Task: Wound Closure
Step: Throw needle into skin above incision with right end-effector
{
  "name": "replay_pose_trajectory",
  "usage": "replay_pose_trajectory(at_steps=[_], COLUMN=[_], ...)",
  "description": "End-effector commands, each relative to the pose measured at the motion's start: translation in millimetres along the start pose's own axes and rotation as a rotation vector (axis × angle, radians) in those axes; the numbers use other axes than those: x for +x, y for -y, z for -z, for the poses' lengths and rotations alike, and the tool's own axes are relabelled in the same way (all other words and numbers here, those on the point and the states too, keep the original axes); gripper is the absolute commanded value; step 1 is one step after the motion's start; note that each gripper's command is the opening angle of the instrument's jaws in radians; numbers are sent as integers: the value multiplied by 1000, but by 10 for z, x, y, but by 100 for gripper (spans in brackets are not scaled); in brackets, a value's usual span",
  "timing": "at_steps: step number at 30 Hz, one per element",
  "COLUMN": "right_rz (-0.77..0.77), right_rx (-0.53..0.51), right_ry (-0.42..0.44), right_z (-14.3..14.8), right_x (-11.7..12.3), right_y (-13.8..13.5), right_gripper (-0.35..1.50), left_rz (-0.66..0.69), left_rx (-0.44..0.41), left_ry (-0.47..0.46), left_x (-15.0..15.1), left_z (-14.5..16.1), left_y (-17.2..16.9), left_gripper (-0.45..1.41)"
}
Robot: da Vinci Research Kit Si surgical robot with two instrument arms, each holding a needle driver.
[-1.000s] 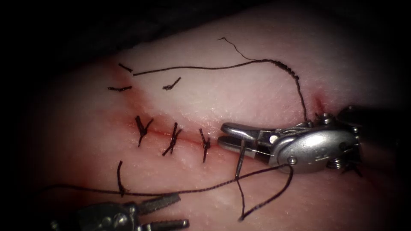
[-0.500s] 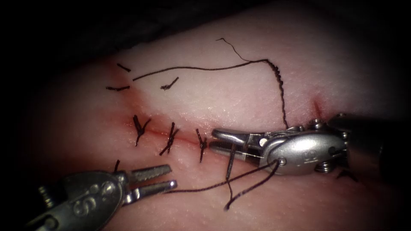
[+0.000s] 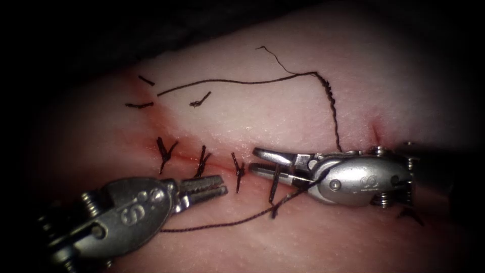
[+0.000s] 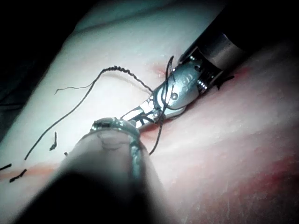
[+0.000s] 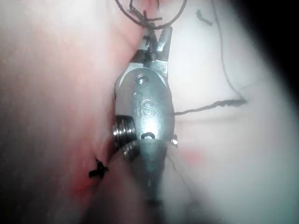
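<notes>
1. Your right arm's silver needle driver (image 3: 256, 162) lies along the cut's line, coming in from the right. It is clenched on the short, dark, curved steel needle (image 3: 274, 186), although its tips stand a little apart.
2. The grip looks to be close to the needle's far end. The rest of the needle sticks out of the jaws toward the near side, above the pale pink tissue (image 3: 313, 111) and not in it. I cannot tell whether its near end touches the surface.
3. Your left arm's silver needle driver (image 3: 222, 185) comes in from the near left with its jaws drawn together and nothing visible between them. Its tips are just beside the nearest of the three dark knotted stitches (image 3: 203, 163) on the reddish cut (image 3: 187, 157).
4. The key relation is that the needle lies to the right of the left tool's tips. Its long axis runs near to far, across the left jaws' line, and the right arm already holds it.
5. The thin dark thread (image 3: 227, 222) runs from the needle's near end leftward, passing under the left tool. Another stretch arcs over the far tissue and comes down to the right tool's wrist.
</notes>
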Motion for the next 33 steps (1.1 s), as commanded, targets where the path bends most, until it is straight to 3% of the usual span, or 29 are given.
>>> replay_pose_trajectory(at_steps=[1,6,10,21,29,33], right_rz=[-39,-89,-127,-169,-195,-303], right_rx=[-20,-50,-66,-91,-94,-88], right_ry=[-23,-50,-67,-73,-94,-102], right_z=[-10,-7,-8,-15,-27,-32], right_x=[13,41,44,52,62,65], right_y=[-12,-31,-35,-58,-75,-74], right_gripper=[-35,-35,-35,-35,-35,-35], left_rz=[-5,-38,-50,-63,-52,-57], left_rx=[-1,-33,-49,-103,-115,-119], left_ry=[-1,64,95,160,161,153], left_x=[4,-18,-26,-33,-10,-17], left_z=[-17,-75,-86,-86,-59,-70], left_y=[6,6,3,-23,-52,-50], left_gripper=[-33,-33,-33,-24,-29,-29])
